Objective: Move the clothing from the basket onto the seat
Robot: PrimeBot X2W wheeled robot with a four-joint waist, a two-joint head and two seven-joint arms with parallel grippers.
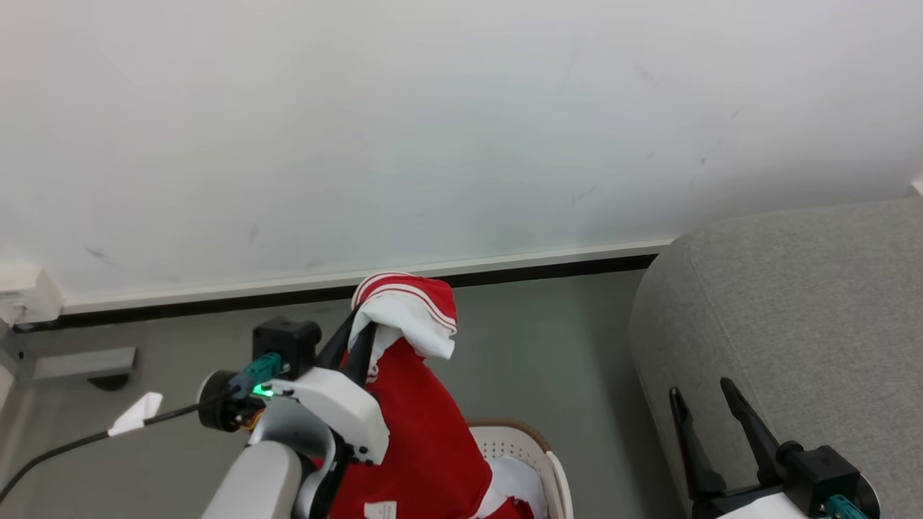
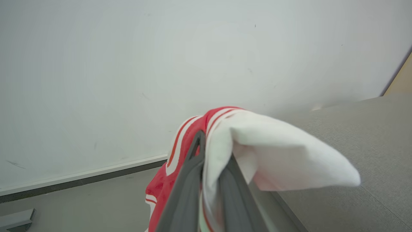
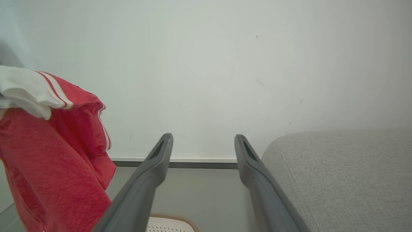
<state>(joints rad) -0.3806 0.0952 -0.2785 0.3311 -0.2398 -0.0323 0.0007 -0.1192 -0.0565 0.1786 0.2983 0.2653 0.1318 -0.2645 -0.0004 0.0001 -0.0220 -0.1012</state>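
A red jersey with white striped trim, the clothing [image 1: 422,425], hangs lifted above the basket [image 1: 537,450], its top bunched over my left gripper [image 1: 358,333], which is shut on it. The same fabric drapes over the closed left fingers [image 2: 186,180] in the left wrist view and shows as clothing [image 3: 54,154] at the left of the right wrist view. More red and white cloth lies in the cream basket with its brown rim [image 3: 173,219]. The grey seat [image 1: 800,317] stands to the right. My right gripper [image 1: 703,393] hangs open and empty beside the seat's front corner, fingers [image 3: 154,167] spread.
A white wall with a pale skirting board and dark strip [image 1: 360,285] runs behind. Grey floor [image 1: 548,353] lies between the basket and the seat. A black cable with a white tag [image 1: 137,414] trails at the left, near a grey floor fitting [image 1: 83,364].
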